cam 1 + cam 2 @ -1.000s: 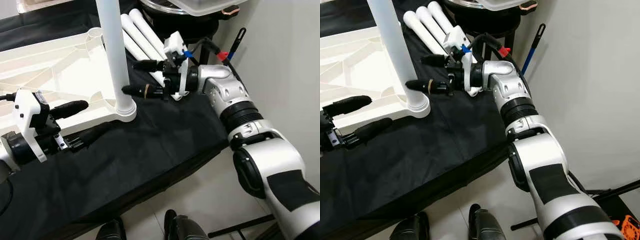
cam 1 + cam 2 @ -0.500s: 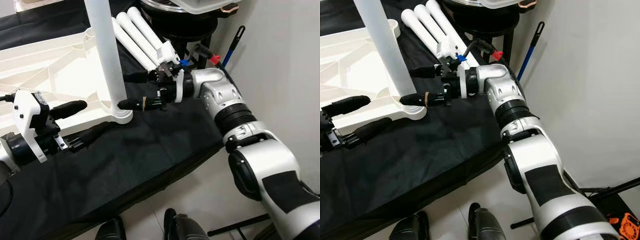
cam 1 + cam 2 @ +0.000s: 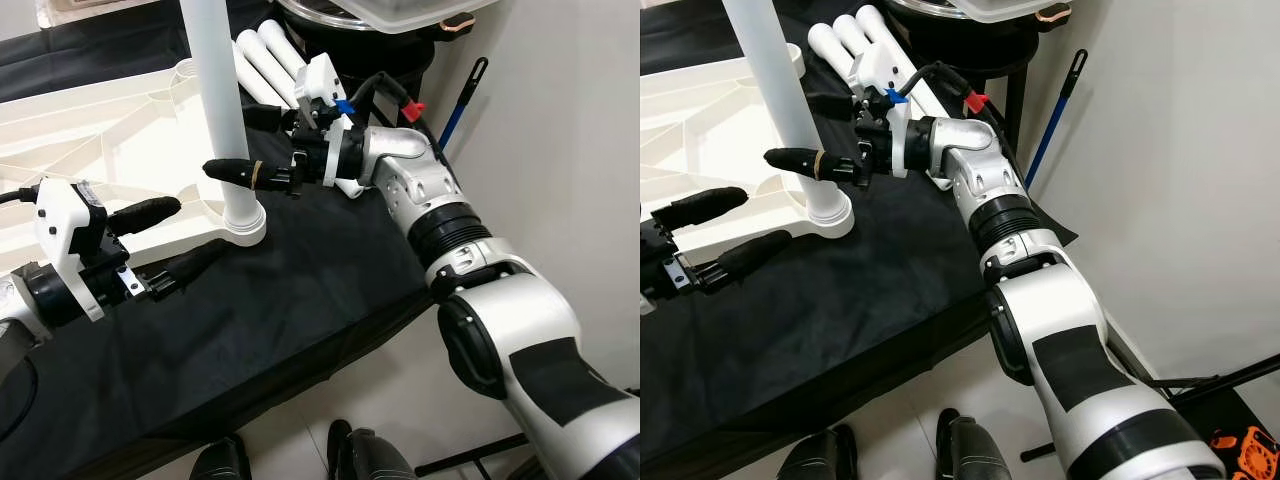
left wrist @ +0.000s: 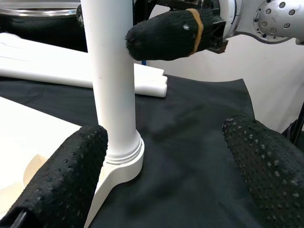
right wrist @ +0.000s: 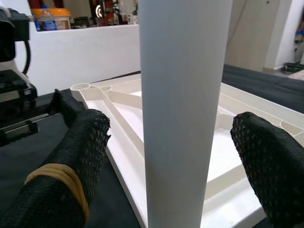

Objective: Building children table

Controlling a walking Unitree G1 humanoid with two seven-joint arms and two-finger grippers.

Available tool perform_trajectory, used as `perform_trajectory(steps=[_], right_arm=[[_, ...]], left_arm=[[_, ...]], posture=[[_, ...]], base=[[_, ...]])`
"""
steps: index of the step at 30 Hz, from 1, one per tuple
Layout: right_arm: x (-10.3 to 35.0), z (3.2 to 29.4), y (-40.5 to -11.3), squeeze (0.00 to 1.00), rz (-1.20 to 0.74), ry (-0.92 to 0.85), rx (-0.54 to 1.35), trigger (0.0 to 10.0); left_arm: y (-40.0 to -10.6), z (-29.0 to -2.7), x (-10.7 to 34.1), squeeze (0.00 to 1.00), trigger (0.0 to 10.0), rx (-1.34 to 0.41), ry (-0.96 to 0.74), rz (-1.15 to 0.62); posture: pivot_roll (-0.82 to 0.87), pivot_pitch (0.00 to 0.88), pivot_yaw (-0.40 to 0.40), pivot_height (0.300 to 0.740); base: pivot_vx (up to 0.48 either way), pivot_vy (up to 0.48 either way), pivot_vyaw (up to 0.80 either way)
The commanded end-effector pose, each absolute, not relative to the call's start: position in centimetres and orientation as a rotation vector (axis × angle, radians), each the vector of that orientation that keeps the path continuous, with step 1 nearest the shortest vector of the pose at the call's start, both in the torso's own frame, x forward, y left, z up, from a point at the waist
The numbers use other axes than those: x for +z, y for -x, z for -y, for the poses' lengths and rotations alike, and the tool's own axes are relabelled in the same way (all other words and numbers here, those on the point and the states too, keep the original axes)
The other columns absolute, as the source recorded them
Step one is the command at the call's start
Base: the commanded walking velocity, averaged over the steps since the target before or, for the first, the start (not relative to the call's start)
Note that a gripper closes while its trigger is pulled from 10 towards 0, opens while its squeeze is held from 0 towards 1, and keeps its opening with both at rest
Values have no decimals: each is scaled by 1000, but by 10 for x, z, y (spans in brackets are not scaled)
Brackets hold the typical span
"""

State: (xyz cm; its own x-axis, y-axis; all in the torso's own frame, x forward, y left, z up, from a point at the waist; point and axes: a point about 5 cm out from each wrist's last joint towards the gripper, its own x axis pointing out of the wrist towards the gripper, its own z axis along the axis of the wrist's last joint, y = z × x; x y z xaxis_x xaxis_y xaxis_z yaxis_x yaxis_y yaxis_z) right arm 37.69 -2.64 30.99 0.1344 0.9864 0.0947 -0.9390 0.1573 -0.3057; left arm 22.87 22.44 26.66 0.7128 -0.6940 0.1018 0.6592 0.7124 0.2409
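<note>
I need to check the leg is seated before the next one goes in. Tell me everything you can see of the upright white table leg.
The upright table leg is a smooth, round, matte white tube, plastic by its look. It stands vertical in a ringed corner socket of the upside-down white tabletop, on black cloth. Its top runs out of frame. The right pincer straddles it, fingers open on either side, not clearly touching. The left pincer is open near its base.
</note>
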Motion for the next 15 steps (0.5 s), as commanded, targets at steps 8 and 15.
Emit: perform_trajectory(steps=[8, 15], right_arm=[[307, 24, -383, 0, 270, 213, 1299, 0], [301, 19, -380, 0, 278, 207, 1303, 0]], left_arm=[[-227, -219, 263, 0, 10000, -772, -194, 187], [-228, -219, 263, 0, 10000, -771, -190, 193]], posture=[[112, 211, -93, 740], [106, 208, -95, 740]], base=[[0, 0, 0], [0, 0, 0]])
